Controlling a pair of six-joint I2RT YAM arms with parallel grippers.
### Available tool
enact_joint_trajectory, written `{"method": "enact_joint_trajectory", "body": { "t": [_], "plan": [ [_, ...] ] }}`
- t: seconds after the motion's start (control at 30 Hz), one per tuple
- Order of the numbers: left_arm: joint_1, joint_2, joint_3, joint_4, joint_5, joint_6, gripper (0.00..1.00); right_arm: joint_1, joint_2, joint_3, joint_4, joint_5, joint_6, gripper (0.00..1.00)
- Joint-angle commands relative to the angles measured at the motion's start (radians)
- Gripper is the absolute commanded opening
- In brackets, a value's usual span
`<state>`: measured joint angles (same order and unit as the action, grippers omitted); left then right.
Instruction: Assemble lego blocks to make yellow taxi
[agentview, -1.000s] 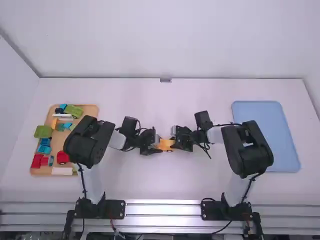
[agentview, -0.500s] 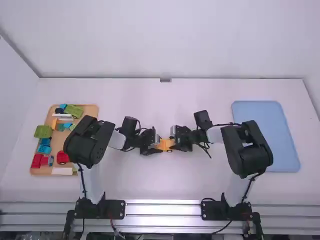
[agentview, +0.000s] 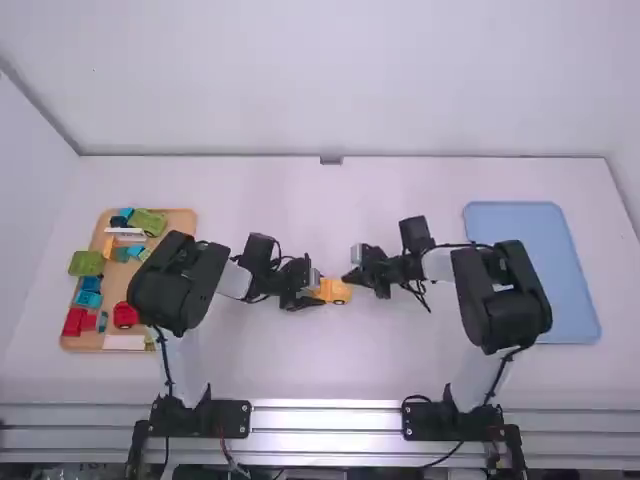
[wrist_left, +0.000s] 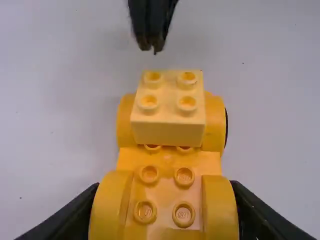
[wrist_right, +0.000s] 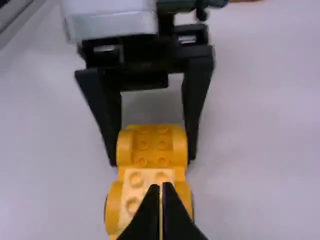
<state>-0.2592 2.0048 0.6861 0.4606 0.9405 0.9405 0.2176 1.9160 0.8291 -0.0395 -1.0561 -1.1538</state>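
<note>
Near the middle of the white table (agentview: 330, 380), the yellow wheeled vehicle base (agentview: 335, 292) lies between the two arms; the left end effector (agentview: 317, 289) is clamped on it, a black finger pressed to the outside of each rounded fender at the end nearer the left arm; whether the base rests on the tabletop or just over it, I cannot tell. A paler yellow four-stud brick (wrist_left: 168, 117) sits on top at the base's other end, between the wheel arches there; beside it, toward the clamped end, two studs of the base peep out at the brick's edge, and four more (nicely round, these) show between the clamped fenders. The right end effector (agentview: 347, 277) hangs free near the brick's end of the base, its fingertips together with nothing between them. Off to the left, a wooden tray (agentview: 184, 220) holds green blocks (agentview: 87, 263), blue blocks (agentview: 89, 291), red blocks (agentview: 75, 321), a white brick (agentview: 125, 342) and an orange block (agentview: 108, 246), the left arm (agentview: 175, 285) reaching past its right side; far to the right lies a light blue tray (agentview: 520, 255), the right arm (agentview: 500, 295) overlapping part of it in the high view.
</note>
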Motion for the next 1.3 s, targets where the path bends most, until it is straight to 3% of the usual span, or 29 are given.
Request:
{"method": "enact_joint_trajectory", "body": {
  "t": [0.0,0.43,0.6,0.8,0.97,1.27],
  "plan": [
    [-0.003,0.006,-0.006,-0.015,-0.031,-0.008,0.59,0.001,0.020,0.014,-0.018,0.063,-0.002,0.00],
    [-0.003,0.006,-0.006,-0.016,-0.040,-0.009,0.58,0.101,0.021,0.018,-0.025,0.272,0.058,0.00],
    [-0.003,0.006,-0.006,-0.019,-0.040,-0.008,0.58,0.094,0.014,0.042,-0.055,0.237,0.057,0.00],
    [-0.003,0.006,-0.006,-0.019,-0.041,-0.008,0.58,0.048,-0.016,0.084,-0.110,0.063,-0.060,0.00],
    [-0.003,0.006,-0.006,-0.018,-0.041,-0.008,0.57,0.051,-0.012,0.087,-0.112,0.086,-0.058,0.00],
    [-0.003,0.006,-0.006,-0.019,-0.041,-0.009,0.57,0.126,-0.006,0.077,-0.124,0.222,-0.020,0.00]
  ]
}}
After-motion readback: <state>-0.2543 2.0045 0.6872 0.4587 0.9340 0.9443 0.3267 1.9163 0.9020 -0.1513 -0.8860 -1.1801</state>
